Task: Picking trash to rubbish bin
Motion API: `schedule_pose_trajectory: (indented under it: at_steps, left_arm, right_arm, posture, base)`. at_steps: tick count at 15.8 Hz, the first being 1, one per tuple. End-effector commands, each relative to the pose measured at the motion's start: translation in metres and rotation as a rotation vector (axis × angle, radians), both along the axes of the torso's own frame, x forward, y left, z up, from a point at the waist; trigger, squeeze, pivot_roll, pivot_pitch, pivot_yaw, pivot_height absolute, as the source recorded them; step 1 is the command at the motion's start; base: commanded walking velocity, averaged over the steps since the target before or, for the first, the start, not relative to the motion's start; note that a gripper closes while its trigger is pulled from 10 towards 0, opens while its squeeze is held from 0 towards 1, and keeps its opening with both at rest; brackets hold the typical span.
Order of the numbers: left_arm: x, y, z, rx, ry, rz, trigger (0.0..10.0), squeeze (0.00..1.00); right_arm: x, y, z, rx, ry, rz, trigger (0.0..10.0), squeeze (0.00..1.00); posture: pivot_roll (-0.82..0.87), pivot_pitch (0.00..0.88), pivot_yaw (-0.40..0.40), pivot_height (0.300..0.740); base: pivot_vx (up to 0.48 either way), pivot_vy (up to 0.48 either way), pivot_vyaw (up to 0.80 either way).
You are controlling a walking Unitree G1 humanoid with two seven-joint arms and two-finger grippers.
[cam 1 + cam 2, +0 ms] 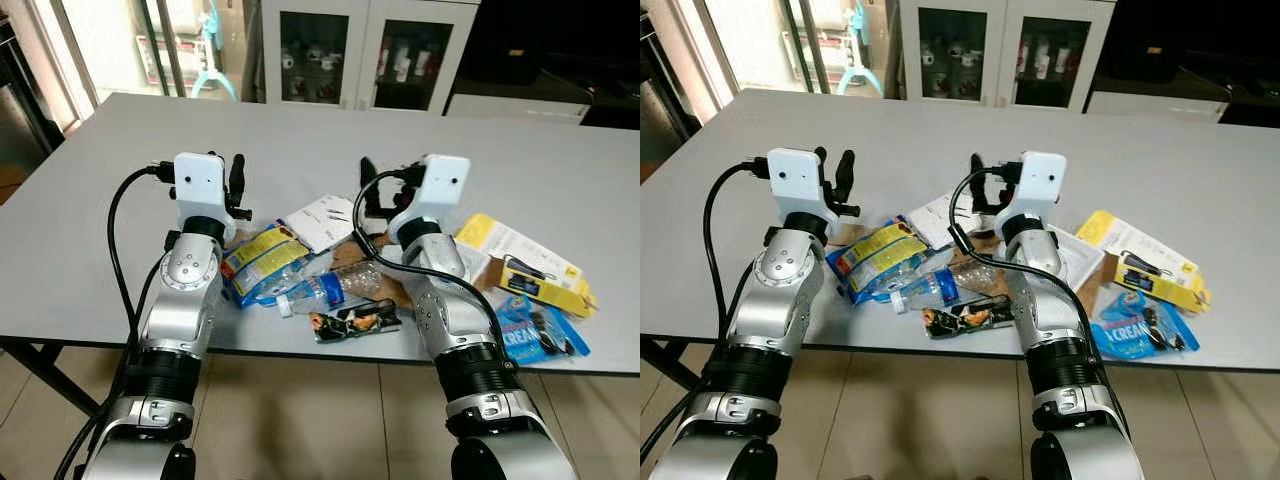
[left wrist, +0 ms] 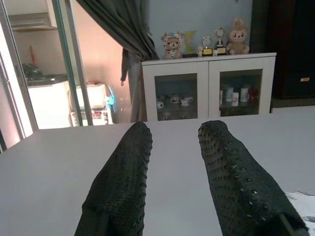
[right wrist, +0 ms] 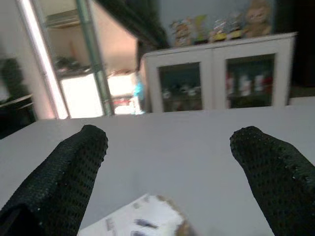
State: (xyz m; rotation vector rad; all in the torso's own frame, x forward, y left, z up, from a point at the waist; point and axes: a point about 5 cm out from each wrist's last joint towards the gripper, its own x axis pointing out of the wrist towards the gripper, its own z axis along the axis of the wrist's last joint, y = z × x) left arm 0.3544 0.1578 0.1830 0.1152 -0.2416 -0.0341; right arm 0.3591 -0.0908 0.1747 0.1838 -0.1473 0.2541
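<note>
Trash lies in a heap near the front edge of the grey table [image 1: 300, 140]: a yellow-and-blue snack bag [image 1: 262, 258], a crushed clear bottle [image 1: 325, 287], a dark wrapper [image 1: 355, 320], a white paper [image 1: 322, 222], a yellow box [image 1: 530, 262] and a blue packet [image 1: 535, 333]. My left gripper [image 1: 237, 182] hovers just left of the heap, above the snack bag, fingers a little apart and empty. Over the middle of the heap my right gripper [image 1: 385, 190] is held wide open with nothing in it; the white paper [image 3: 133, 221] lies below its fingers.
The far half of the table is bare. Behind it stands a white cabinet [image 1: 360, 50] with glass doors, and a glass door frame [image 1: 165, 45] is at the far left. Tiled floor [image 1: 320, 420] lies below the table's front edge.
</note>
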Motion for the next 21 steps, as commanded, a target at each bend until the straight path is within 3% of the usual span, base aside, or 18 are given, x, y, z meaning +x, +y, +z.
schedule_pose_trajectory:
  at_steps: [1, 3, 6, 7, 11, 14, 21]
  left_arm:
    - [0.000, -0.001, -0.001, 0.011, 0.014, -0.020, 10.0, 0.00]
    - [-0.001, -0.002, -0.004, 0.016, 0.022, -0.035, 10.0, 0.00]
    - [-0.002, -0.003, -0.004, 0.023, 0.024, -0.048, 10.0, 0.00]
    - [-0.004, -0.001, -0.008, 0.037, 0.040, -0.064, 10.0, 0.00]
    - [-0.006, -0.007, -0.012, 0.031, 0.055, -0.092, 10.0, 0.00]
    - [-0.010, -0.009, -0.018, 0.047, 0.081, -0.126, 10.0, 0.00]
    - [-0.014, -0.008, -0.023, 0.077, 0.103, -0.162, 10.0, 0.00]
  right_arm:
    - [-0.006, 0.010, -0.006, -0.099, 0.027, 0.172, 10.0, 0.00]
    - [-0.018, 0.020, -0.026, -0.214, 0.107, 0.361, 10.0, 0.00]
    - [-0.022, 0.019, -0.029, -0.181, 0.134, 0.405, 10.0, 0.00]
    - [-0.030, 0.021, -0.028, -0.225, 0.111, 0.495, 10.0, 0.00]
    - [-0.028, 0.016, -0.030, -0.289, 0.141, 0.486, 10.0, 0.00]
    - [-0.030, 0.018, -0.022, -0.279, 0.122, 0.483, 10.0, 0.00]
    - [-0.035, -0.010, -0.024, -0.322, 0.147, 0.409, 10.0, 0.00]
  posture:
    - [0.01, 0.039, -0.038, 0.740]
    - [0.02, 0.043, -0.043, 0.740]
    - [0.02, 0.042, -0.041, 0.740]
    - [0.01, 0.044, -0.036, 0.740]
    - [-0.01, 0.047, -0.047, 0.740]
    - [-0.02, 0.049, -0.030, 0.740]
    - [-0.04, 0.064, -0.012, 0.740]
  base:
    - [0.000, 0.000, 0.00]
    - [0.000, 0.000, 0.00]
    - [0.000, 0.000, 0.00]
    - [0.000, 0.000, 0.00]
    - [0.000, 0.000, 0.00]
    - [0.000, 0.000, 0.00]
    - [0.000, 0.000, 0.00]
